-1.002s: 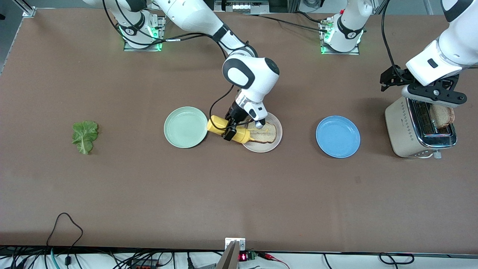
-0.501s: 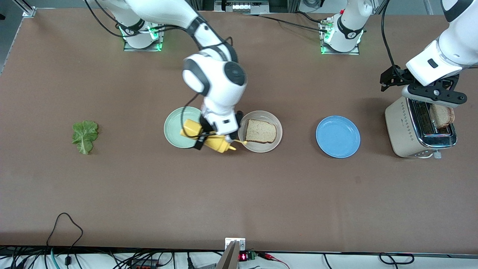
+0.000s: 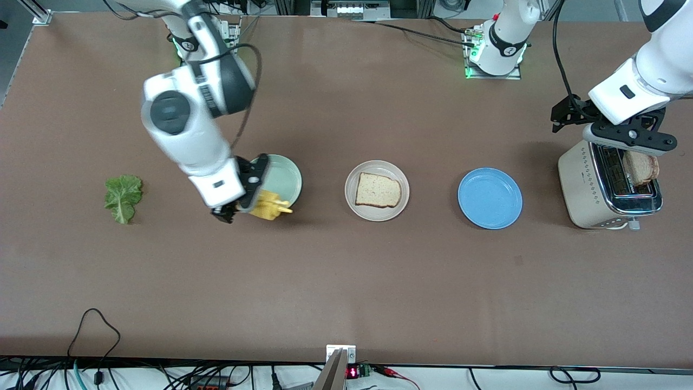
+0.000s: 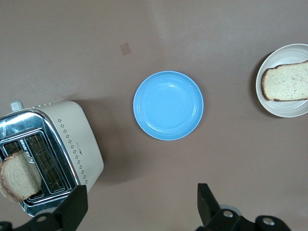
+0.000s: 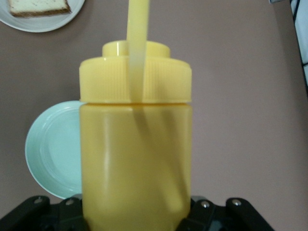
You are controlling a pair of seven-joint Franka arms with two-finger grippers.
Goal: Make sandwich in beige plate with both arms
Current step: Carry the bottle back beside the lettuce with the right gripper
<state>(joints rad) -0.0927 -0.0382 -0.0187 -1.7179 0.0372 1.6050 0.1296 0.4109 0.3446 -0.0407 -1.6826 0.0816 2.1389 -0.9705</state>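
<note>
Your beige plate is sitting mid-table, between the green plate and the blue plate, and it is carrying one slice of bread lying flat. The lettuce leaf is lying well apart, toward the right arm's end of the table. A second slice is standing up out of a slot of the toaster at the left arm's end.

Your right gripper is hanging over the edge of the green plate that faces the front camera, with the forearm sloping down from the base and the wrist turned sideways. It is pinching a yellow squeeze bottle, which is lying tilted with its nozzle pointing toward the beige plate. In the right wrist view the bottle is filling the middle, clamped low on its body between the jaws.

Your left gripper is hovering over the toaster, wrist bent so the hand is pointing down, its fingers spread wide and holding nothing. In the left wrist view the blue plate is lying between the toaster and the beige plate.
</note>
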